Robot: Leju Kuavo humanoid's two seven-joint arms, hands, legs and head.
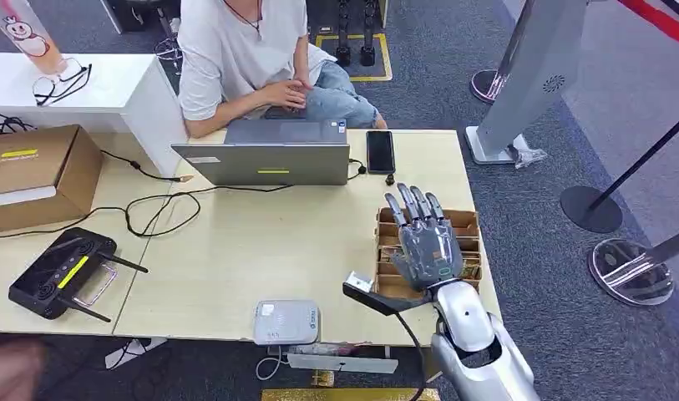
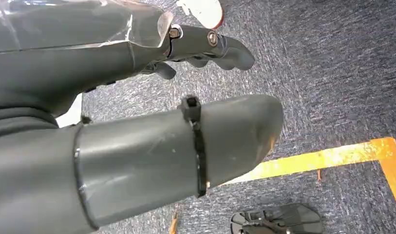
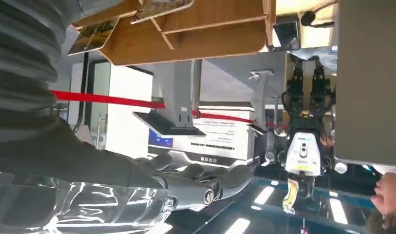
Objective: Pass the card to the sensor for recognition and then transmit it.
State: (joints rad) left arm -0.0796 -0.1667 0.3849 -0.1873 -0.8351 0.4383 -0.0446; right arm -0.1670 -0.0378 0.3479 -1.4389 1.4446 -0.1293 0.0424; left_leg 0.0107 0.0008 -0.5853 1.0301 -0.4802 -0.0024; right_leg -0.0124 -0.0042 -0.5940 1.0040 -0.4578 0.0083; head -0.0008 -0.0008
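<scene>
text: none legible | cardboard box (image 1: 35,171), left edge of head view: yellow label, print too small to read | laptop (image 1: 269,154), upper centre: yellow sticker, unreadable | white sign board (image 3: 217,136), centre of right wrist view: lines blurred

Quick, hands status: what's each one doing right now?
Left hand: open, holding nothing, above the carpet.
Right hand: open, fingers spread over the compartmented wooden card box, holding nothing.

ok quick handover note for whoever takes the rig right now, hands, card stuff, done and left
Right robot hand: open, fingers spread above the wooden card box at the table's right end, holding nothing.
Left robot hand: hanging over the carpet, nothing visibly held.
White sensor: near table edge, left of the box.
Done: reach to the box.
Left: pick a card, present it to the sensor, hand it on.
</scene>
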